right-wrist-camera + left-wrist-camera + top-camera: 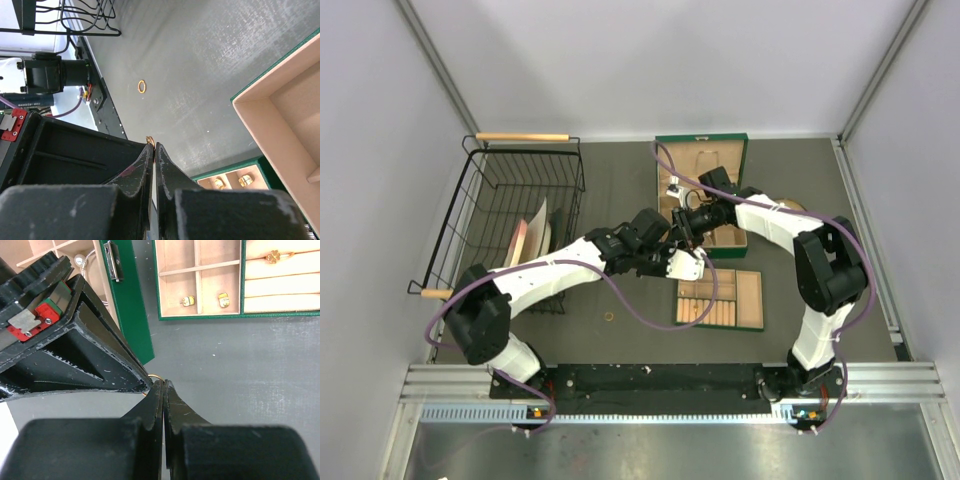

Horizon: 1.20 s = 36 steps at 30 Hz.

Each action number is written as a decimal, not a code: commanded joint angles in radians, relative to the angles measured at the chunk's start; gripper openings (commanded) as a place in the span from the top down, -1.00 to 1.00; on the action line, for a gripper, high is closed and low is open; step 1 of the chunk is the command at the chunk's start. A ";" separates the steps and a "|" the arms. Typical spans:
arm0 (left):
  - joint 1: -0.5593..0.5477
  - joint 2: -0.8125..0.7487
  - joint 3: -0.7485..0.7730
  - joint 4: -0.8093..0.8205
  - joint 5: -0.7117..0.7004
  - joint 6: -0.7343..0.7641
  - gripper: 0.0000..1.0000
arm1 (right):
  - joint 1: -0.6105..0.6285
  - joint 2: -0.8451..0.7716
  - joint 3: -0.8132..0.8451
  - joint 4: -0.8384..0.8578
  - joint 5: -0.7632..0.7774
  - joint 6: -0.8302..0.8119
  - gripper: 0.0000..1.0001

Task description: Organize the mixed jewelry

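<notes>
Two robot arms meet at mid-table over a dark grey table point(620, 180), seen from above and from a camera on each wrist. The left gripper point(162, 385) has its two black fingers point(172, 402) pressed flat together, and a thin gold ring point(155, 376) shows as a small arc right at their tips. The right gripper point(152, 146) comes in from the opposite side. Its fingers point(167, 167) are also closed tight, with the same ring poking up at their tips. The two grippers touch tip to tip, both pinching this one ring above the table surface.

A second ring point(142, 86) lies flat on the bare table, near the left arm and well apart from the grippers. Just beyond the grippers sits a tan tray point(761, 300) with a green edge. Two neighbouring compartments hold one small gold piece each, and a clover ring point(273, 256) sits in its padded ring rolls. An open green box point(700, 150) stands behind the tray, under the right arm. A black wire basket point(480, 190) sits at the far left of the table.
</notes>
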 commanded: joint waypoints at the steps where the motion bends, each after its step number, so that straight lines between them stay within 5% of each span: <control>1: -0.003 -0.040 -0.014 0.037 -0.007 0.007 1.00 | 0.017 -0.008 0.046 0.007 -0.013 -0.022 1.00; 3: -0.003 -0.048 -0.024 0.044 -0.012 -0.001 1.00 | 0.015 -0.016 0.049 0.002 -0.002 -0.026 1.00; 11: -0.003 -0.140 -0.059 0.080 -0.045 -0.070 0.35 | -0.045 -0.045 0.089 -0.039 0.024 -0.031 1.00; 19: 0.101 -0.198 0.015 0.082 0.120 -0.298 0.21 | -0.097 -0.131 0.092 -0.067 0.033 -0.055 1.00; 28: 0.327 -0.162 0.114 0.214 0.470 -0.789 0.17 | -0.128 -0.303 0.174 -0.058 0.045 -0.080 1.00; 36: 0.394 -0.105 0.093 0.633 0.718 -1.279 0.14 | -0.126 -0.372 0.241 0.002 0.082 -0.012 1.00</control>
